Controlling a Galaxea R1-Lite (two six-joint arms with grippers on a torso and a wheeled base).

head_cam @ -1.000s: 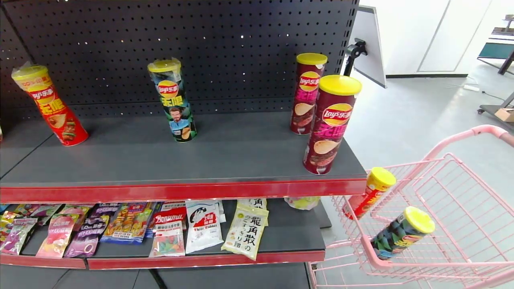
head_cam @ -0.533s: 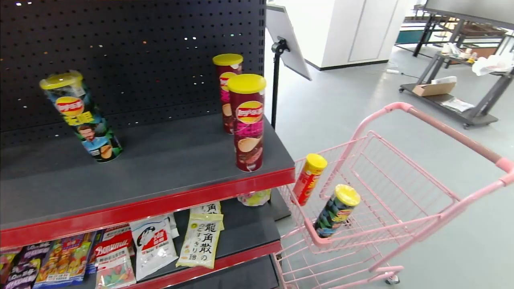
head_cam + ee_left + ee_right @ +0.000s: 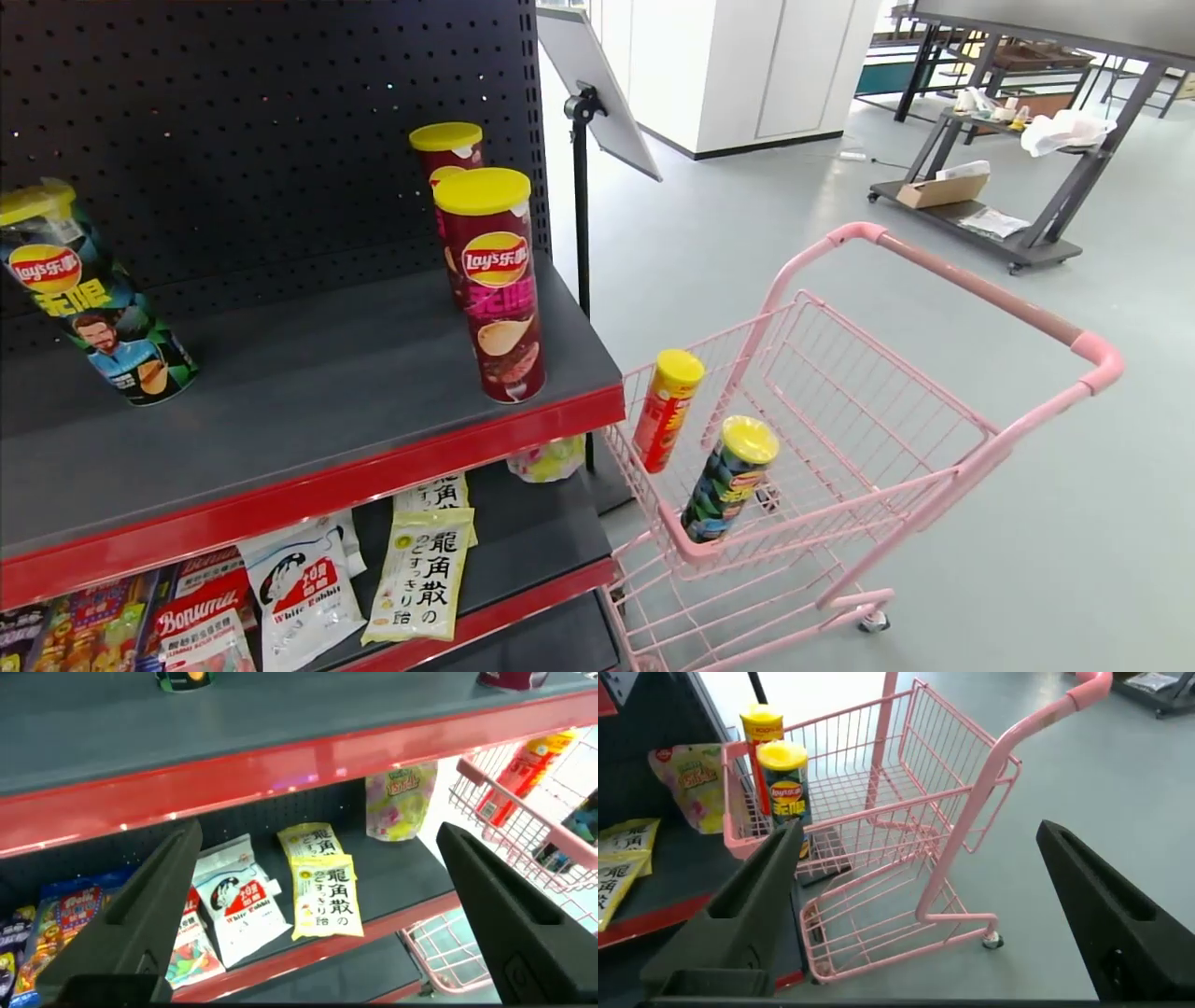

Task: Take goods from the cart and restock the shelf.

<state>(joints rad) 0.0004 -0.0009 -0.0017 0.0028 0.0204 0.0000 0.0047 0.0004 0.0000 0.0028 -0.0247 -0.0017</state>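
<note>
Inside the cart (image 3: 971, 285) lean a red can (image 3: 663, 415), a dark can (image 3: 724, 485).

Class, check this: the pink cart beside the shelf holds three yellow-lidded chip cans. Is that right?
Not quite: the pink cart holds two yellow-lidded chip cans, a red can and a dark can, as the head view shows.

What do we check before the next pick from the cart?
1. Goods in cart: ok, red can and dark can lean in the corner nearest the shelf.
2. Empty right gripper: ok, open, nothing held.
3. Empty left gripper: ok, open, nothing held.
4. Can lined up for the right gripper: not ok, neither can sits between its fingers.
5. Room on top shelf: ok, bare stretch between maroon can and green-black can.
</note>
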